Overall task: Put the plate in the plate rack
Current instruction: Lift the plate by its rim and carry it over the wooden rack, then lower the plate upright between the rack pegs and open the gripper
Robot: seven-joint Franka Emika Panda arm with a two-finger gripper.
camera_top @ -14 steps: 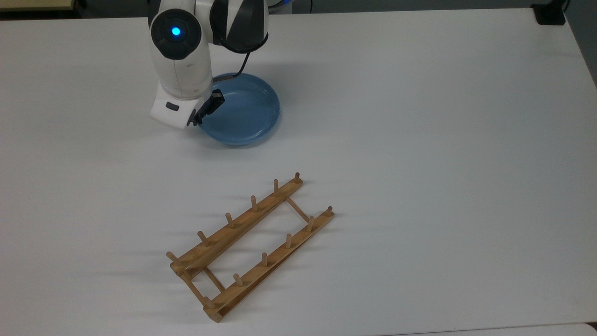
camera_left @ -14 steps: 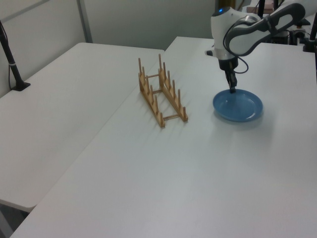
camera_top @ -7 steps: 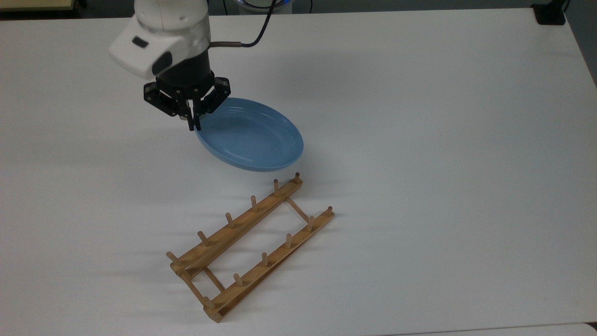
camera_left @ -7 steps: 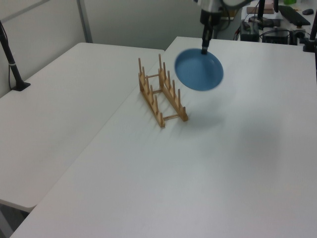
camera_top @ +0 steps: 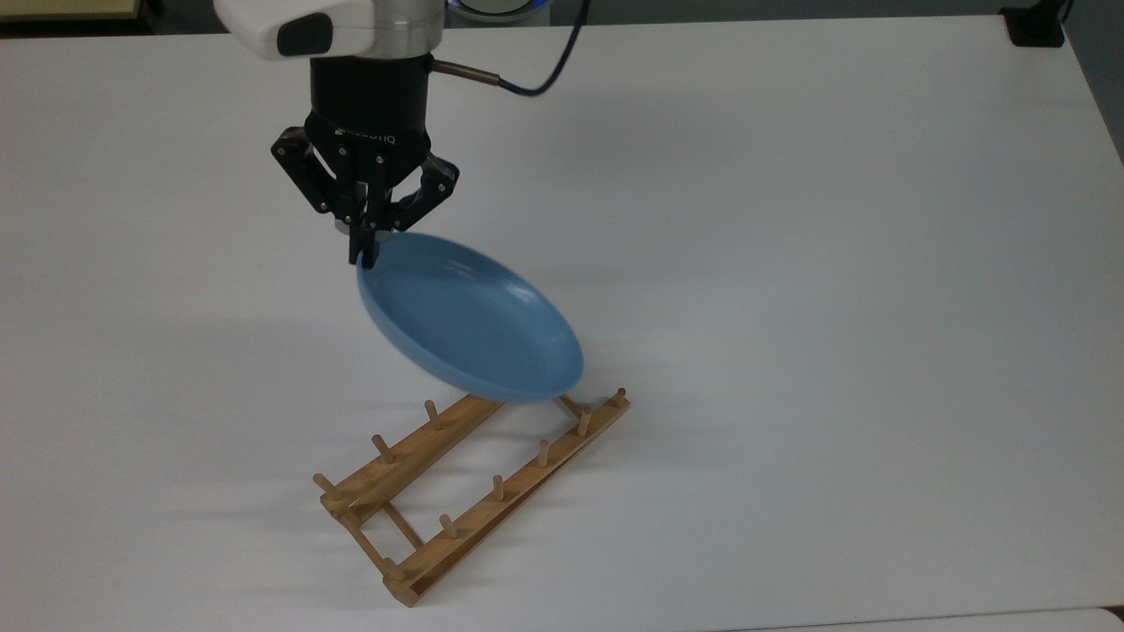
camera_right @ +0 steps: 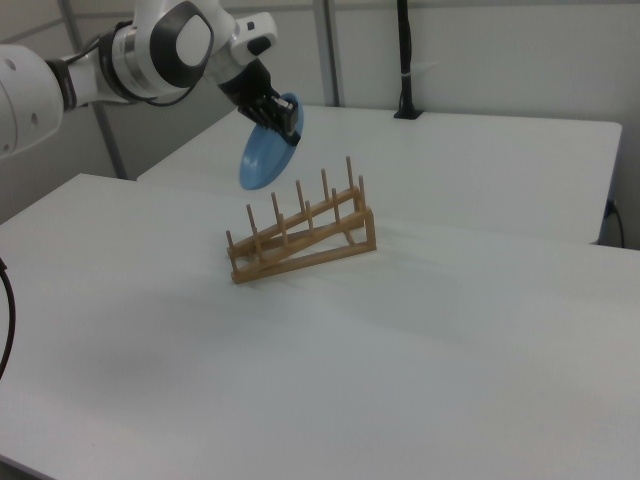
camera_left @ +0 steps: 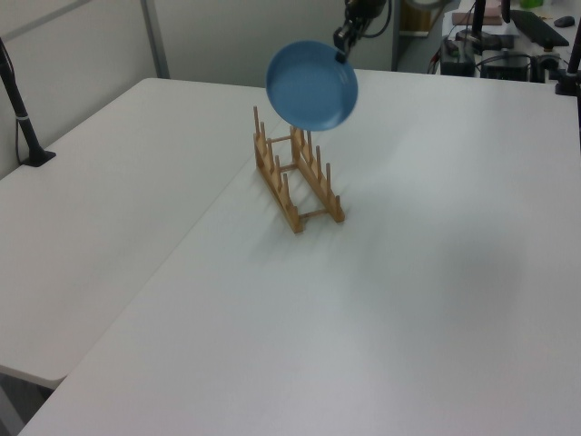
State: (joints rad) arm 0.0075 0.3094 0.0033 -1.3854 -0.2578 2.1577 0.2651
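The gripper (camera_top: 366,248) hangs above the white table (camera_top: 834,263) with its jaws closed tight on the rim of the plate (camera_top: 470,320). The light-blue plate is off the table, tilted steeply and hanging below the jaws, which pinch its uppermost edge. In the left view the plate (camera_left: 311,84) shows its round face, held from its upper right rim by the gripper (camera_left: 343,36). In the right view the plate (camera_right: 266,154) appears nearly edge-on beneath the gripper (camera_right: 284,116).

The plate rack (camera_top: 457,491) stands on the table below the jaws. In the top view the plate's lower edge covers the far end of one rail, and the rest of the rack runs toward the top view's lower left. In the left view the plate rack (camera_left: 297,177) sits under the plate, whose bottom edge overlaps the farthest pegs; whether they touch cannot be told. In the right view the plate rack (camera_right: 300,238) lies below and to the right view's right of the plate, which floats clear above the pegs.

White lettering on the black gripper body (camera_top: 371,101) is partly legible, ending in "TIQ".
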